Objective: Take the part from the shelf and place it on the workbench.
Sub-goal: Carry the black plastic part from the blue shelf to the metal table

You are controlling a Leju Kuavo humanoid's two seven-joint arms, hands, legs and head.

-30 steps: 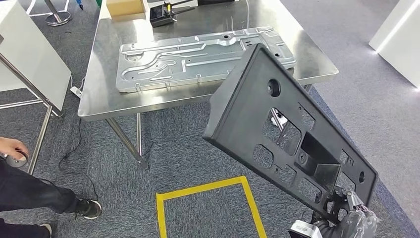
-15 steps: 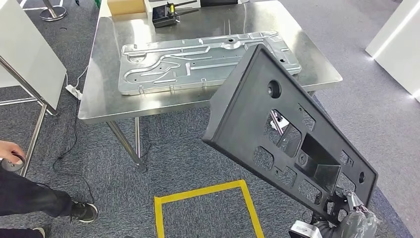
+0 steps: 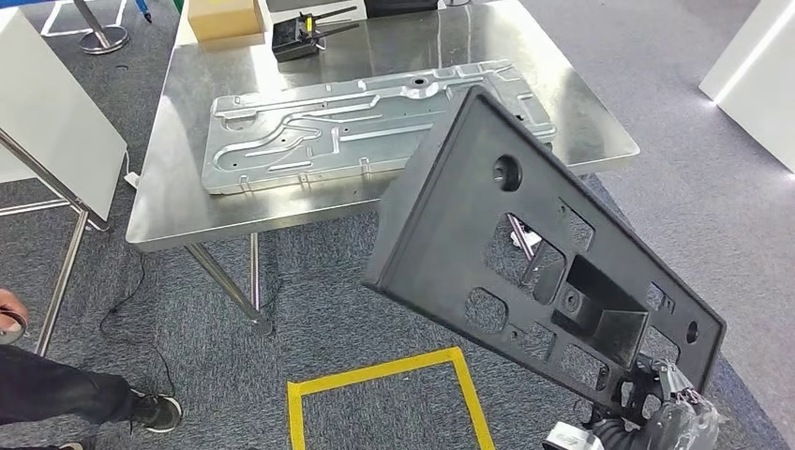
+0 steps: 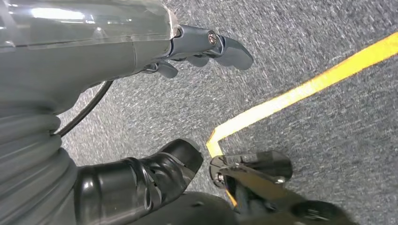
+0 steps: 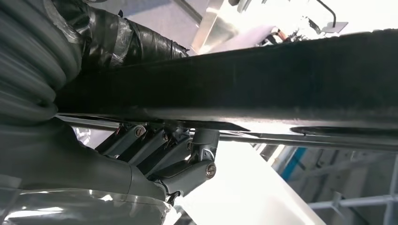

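- Right hand (image 3: pixel 673 420) gripped the black part (image 3: pixel 525 253) at its lower corner; in the right wrist view the fingers (image 5: pixel 164 150) were curled tight against the underside of the part's edge (image 5: pixel 263 79).
- The part rose up and away from that hand, tilted, its far corner overlapping the near edge of the workbench (image 3: pixel 178 202) as seen from the head camera. Whether it was over the bench or only in front of it could not be told.
- Left hand (image 4: pixel 206 47) hung by the robot's side above the carpet, fingers open and extended and holding nothing; a strip of yellow floor tape (image 4: pixel 300 91) ran beyond its fingertips.
- Step in hand, by judgement: the carry. The part was off the shelf and not yet on the bench.
- Ahead of the right hand, the benchtop already carried a stamped metal panel (image 3: pixel 366 122) across its middle, with a cardboard box (image 3: pixel 223 19) and a black tool (image 3: pixel 300 37) at the far edge.
- Next move calls for closing on the bench, levelling the part and lowering it flat onto bare steel, probably the strip nearest the hand, without striking the metal panel.
- Single-corner hold on a long part: it may swing or slip when tilted.
- A person's hand (image 3: pixel 9 314) and shoe (image 3: pixel 155 411) were well off on the left hand's side.
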